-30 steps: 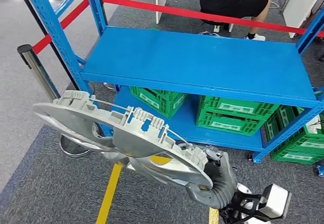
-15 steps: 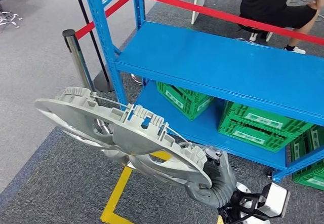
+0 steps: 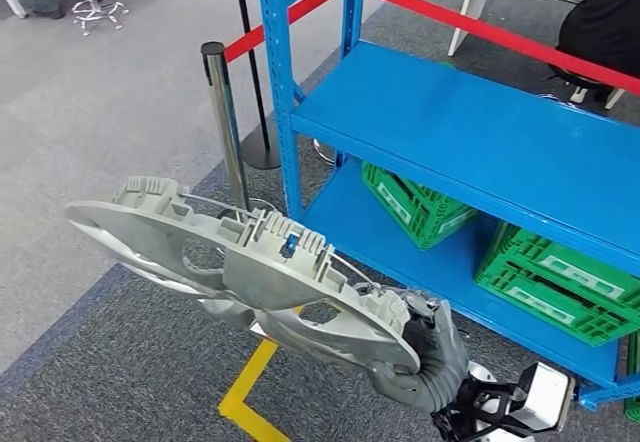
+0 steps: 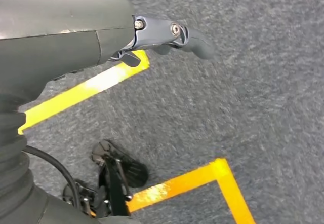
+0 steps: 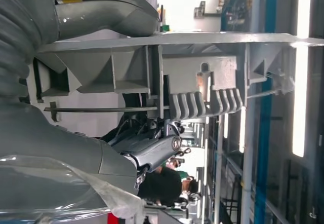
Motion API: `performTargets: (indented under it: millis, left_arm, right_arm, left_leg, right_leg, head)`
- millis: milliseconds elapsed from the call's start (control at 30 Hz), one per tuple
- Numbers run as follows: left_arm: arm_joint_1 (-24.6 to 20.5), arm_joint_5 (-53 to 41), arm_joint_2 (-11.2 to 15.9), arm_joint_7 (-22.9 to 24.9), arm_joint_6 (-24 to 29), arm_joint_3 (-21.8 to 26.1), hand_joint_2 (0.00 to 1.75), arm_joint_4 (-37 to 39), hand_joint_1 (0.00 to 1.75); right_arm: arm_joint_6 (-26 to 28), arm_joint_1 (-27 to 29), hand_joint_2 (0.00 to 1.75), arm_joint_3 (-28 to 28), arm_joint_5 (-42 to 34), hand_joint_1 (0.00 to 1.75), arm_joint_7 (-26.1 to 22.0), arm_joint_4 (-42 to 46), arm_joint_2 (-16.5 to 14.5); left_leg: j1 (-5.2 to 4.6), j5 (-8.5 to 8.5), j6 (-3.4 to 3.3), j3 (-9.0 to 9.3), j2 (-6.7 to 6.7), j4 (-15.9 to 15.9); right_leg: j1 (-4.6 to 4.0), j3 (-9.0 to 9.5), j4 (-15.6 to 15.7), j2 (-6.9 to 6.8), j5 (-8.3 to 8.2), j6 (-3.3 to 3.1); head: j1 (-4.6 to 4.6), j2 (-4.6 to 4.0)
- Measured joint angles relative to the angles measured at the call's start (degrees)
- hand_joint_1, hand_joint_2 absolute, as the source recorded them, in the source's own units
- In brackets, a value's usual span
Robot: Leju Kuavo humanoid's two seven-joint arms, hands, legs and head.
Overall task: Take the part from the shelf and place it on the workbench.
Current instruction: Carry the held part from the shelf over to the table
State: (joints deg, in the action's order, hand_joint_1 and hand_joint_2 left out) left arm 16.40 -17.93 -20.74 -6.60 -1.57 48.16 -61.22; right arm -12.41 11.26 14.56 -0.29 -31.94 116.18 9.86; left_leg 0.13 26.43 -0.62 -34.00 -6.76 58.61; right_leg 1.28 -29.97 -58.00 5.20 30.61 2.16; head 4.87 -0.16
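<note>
The part (image 3: 241, 262) is a large flat grey plastic moulding with ribs and clips along its rim. It hangs upright over the carpet, in front of the blue shelf (image 3: 483, 132). My right hand (image 3: 423, 362) grips its near right edge from below. In the right wrist view the part's ribbed side (image 5: 153, 72) fills the area beyond the hand (image 5: 153, 153). My left hand (image 4: 168, 34) hangs over the grey carpet, fingers stretched out and holding nothing.
Green crates (image 3: 415, 207) (image 3: 558, 282) stand on the shelf's bottom level. A chrome post (image 3: 223, 112) with a red belt (image 3: 490, 32) stands by the shelf's left upright. Yellow tape (image 3: 249, 392) marks the carpet below the part. A person in black (image 3: 604, 22) sits behind the belt.
The whole picture has swung left: shelf and crates have slid toward the right edge and more open floor shows on the left. The part stays in my right hand, unchanged.
</note>
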Motion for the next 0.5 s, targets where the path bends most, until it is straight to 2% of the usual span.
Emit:
performTargets:
  millis: [33,67,100,167,200,233,267,300,333,400,433,467,500]
  left_arm:
    - [0.1,0.0,0.0,0.0,0.0,0.0,1.75,0.0,0.0]
    - [0.2,0.0,0.0,0.0,0.0,0.0,1.75,0.0,0.0]
    - [0.2,0.0,0.0,0.0,0.0,0.0,1.75,0.0,0.0]
    - [0.1,0.0,0.1,0.0,0.0,0.0,1.75,0.0,0.0]
    - [0.0,0.0,0.1,0.0,0.0,0.0,1.75,0.0,0.0]
    - [0.0,0.0,0.1,0.0,0.0,0.0,1.75,0.0,0.0]
    - [0.0,0.0,0.1,0.0,0.0,0.0,1.75,0.0,0.0]
    - [0.1,0.0,0.1,0.0,0.0,0.0,1.75,0.0,0.0]
    - [0.1,0.0,0.1,0.0,0.0,0.0,1.75,0.0,0.0]
    - [0.2,0.0,0.1,0.0,0.0,0.0,1.75,0.0,0.0]
    - [0.1,0.0,0.1,0.0,0.0,-0.1,1.75,-0.1,0.0]
    - [0.1,0.0,0.1,0.0,0.0,-0.1,1.75,-0.1,0.0]
    - [0.1,0.0,0.2,0.0,0.0,-0.1,1.75,-0.1,0.0]
  right_arm:
    - [0.0,0.0,1.75,0.0,0.0,1.75,0.0,0.0,0.0]
    - [0.0,-0.1,1.75,0.0,0.0,1.75,0.0,0.0,0.0]
    - [0.0,-0.1,1.75,0.0,0.0,1.75,0.0,0.0,0.0]
    - [0.0,-0.1,1.75,-0.1,0.0,1.75,-0.1,0.1,0.0]
    - [0.0,-0.1,1.75,-0.1,0.0,1.75,-0.1,0.1,0.0]
    - [0.0,0.0,1.75,-0.1,0.0,1.75,0.0,0.1,0.0]
    - [0.0,-0.1,1.75,-0.1,0.0,1.75,0.0,0.1,0.0]
    - [0.0,-0.1,1.75,-0.1,0.0,1.75,0.0,0.1,0.0]
    - [0.0,-0.1,1.75,-0.1,0.0,1.75,0.0,0.1,0.0]
    - [0.0,-0.1,1.75,-0.1,0.0,1.75,0.0,0.1,0.0]
    - [0.0,-0.1,1.75,-0.1,0.0,1.75,0.0,0.1,0.0]
    - [0.0,-0.1,1.75,-0.1,0.0,1.75,0.0,0.1,0.0]
    - [0.0,-0.1,1.75,-0.1,0.0,1.75,0.0,0.1,0.0]
  left_leg:
    - [0.14,-0.11,0.36,-0.28,-0.54,0.0]
    - [0.11,0.15,0.66,-0.57,-0.16,0.5]
    - [0.05,0.97,0.93,-1.17,0.94,1.7]
    - [-0.04,4.24,1.45,-3.79,4.29,7.6]
    - [0.06,6.01,1.67,-5.56,5.34,11.5]
    - [0.18,7.11,1.81,-6.95,5.88,14.7]
    - [0.26,7.26,1.87,-7.51,6.13,16.2]
    - [0.31,6.31,1.85,-6.94,6.3,15.3]
    - [0.3,4.55,1.71,-5.27,6.65,12.3]
    - [-0.1,1.55,1.16,-1.0,8.84,4.4]
    - [-0.37,0.9,0.85,0.4,9.83,1.6]
    - [-0.63,0.86,0.59,0.98,10.47,0.3]
    - [-0.84,1.01,0.36,0.92,10.32,0.0]
  right_leg:
    - [0.06,0.07,0.0,-0.79,-0.16,-0.32]
    - [0.12,0.18,0.1,-1.59,-0.31,-0.68]
    - [0.2,0.32,0.3,-2.48,-0.44,-1.1]
    - [0.09,0.52,0.5,-4.36,-0.46,-1.69]
    - [-0.01,0.53,0.5,-5.33,-0.39,-1.84]
    - [-0.1,0.55,0.5,-6.27,-0.33,-1.89]
    - [-0.15,0.58,0.5,-7.15,-0.25,-1.92]
    - [-0.17,0.65,0.5,-7.93,-0.18,-1.9]
    - [-0.18,0.8,0.5,-8.66,-0.07,-1.83]
    - [-0.34,1.12,0.4,-9.92,0.28,-1.41]
    - [-0.47,1.24,0.4,-10.51,0.46,-1.09]
    - [-0.6,1.33,0.4,-11.05,0.6,-0.79]
    - [-0.71,1.41,0.5,-11.61,0.67,-0.48]
  head:
    - [0.03,0.0]
    - [-0.04,-0.01]
    - [-0.22,-0.01]
    - [-0.56,-0.02]
    - [-0.65,-0.02]
    - [-0.63,-0.02]
    - [-0.63,-0.02]
    - [-0.63,-0.02]
    - [-0.64,-0.02]
    - [-0.65,-0.02]
    - [-0.61,-0.01]
    - [-0.6,-0.01]
    - [-0.57,-0.01]
